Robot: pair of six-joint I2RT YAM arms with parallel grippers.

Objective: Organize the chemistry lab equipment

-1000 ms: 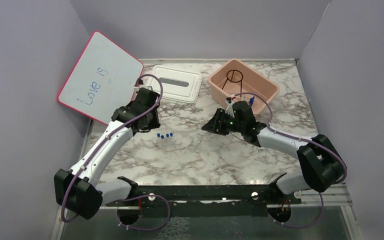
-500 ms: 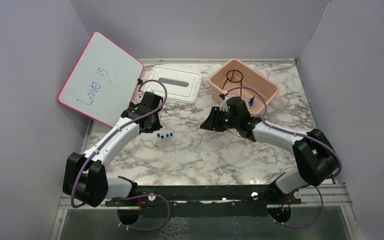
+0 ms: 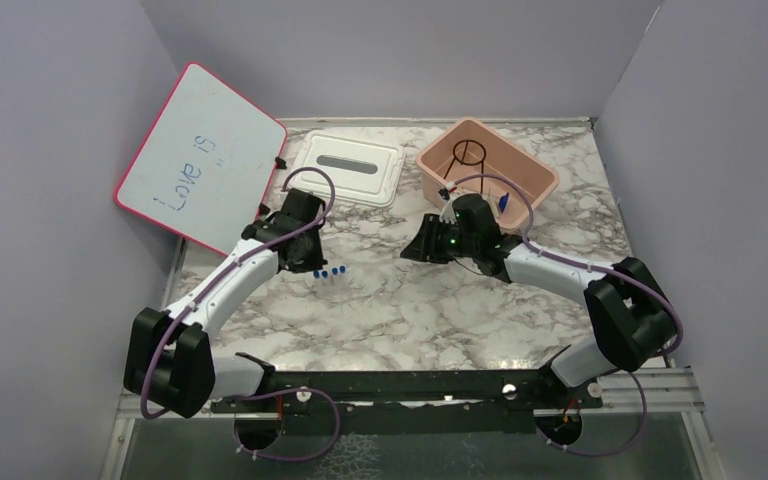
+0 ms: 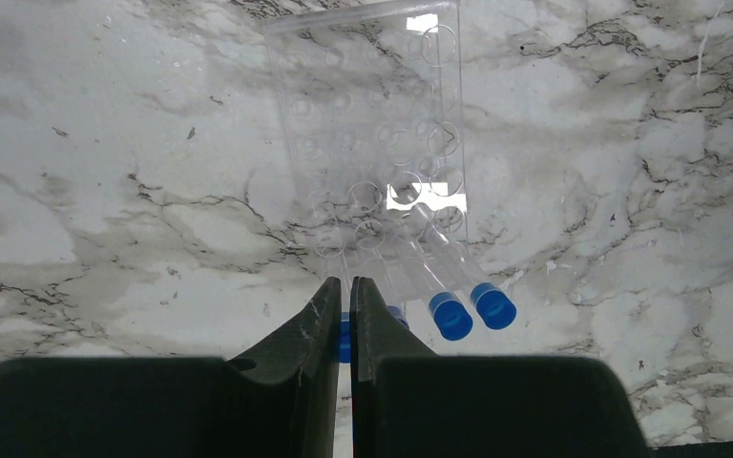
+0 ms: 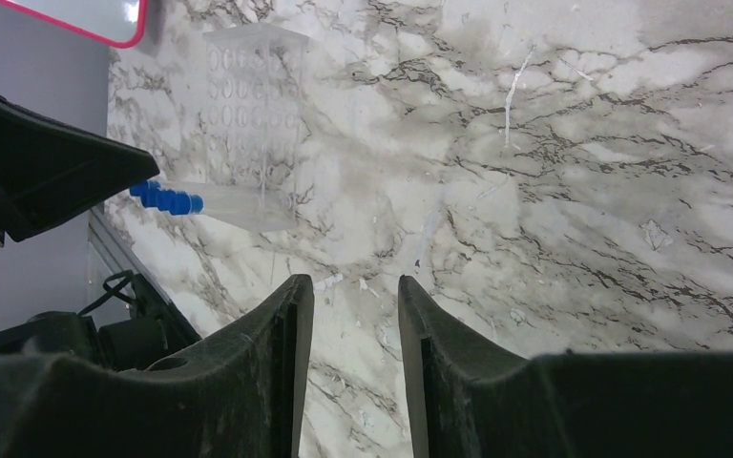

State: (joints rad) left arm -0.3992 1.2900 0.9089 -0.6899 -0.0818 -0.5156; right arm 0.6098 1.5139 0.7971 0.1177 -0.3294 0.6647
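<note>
**Far left, beyond the left gripper (image 4: 343,284):** pink-framed whiteboard (image 3: 200,160), propped against the wall; no part of the task.

**Left gripper:** fingers pressed almost together, low over the marble table (image 3: 400,310). Tiny blue cap (image 4: 344,329) showing in the slit just behind the tips; impossible to tell whether pinched or merely covered.

**Just ahead of those tips:** clear plastic rack (image 4: 372,143) with rows of round holes, nearly lost against the grey veining.

**From the rack back toward the fingers:** clear glass tubes (image 4: 434,262), side by side, ending in two more blue caps (image 4: 451,316) just right of the fingertips.

**Right of the rack, well apart:** right gripper (image 5: 353,286), fingers spread, nothing between them, pointed toward the rack.

**Behind the right gripper:** salmon-pink plastic bin (image 3: 512,150) holding the black wire ring stand (image 3: 471,152).

**Hazards, by judgement:**
- With a grip on the cap alone, likely to pull the cap free and leave the tube behind.
- With the light rack unbraced, likely to drag it along and spill the neighbouring tubes.
- With smooth round glass, apt to slip, roll away or crack on the stone.
</note>
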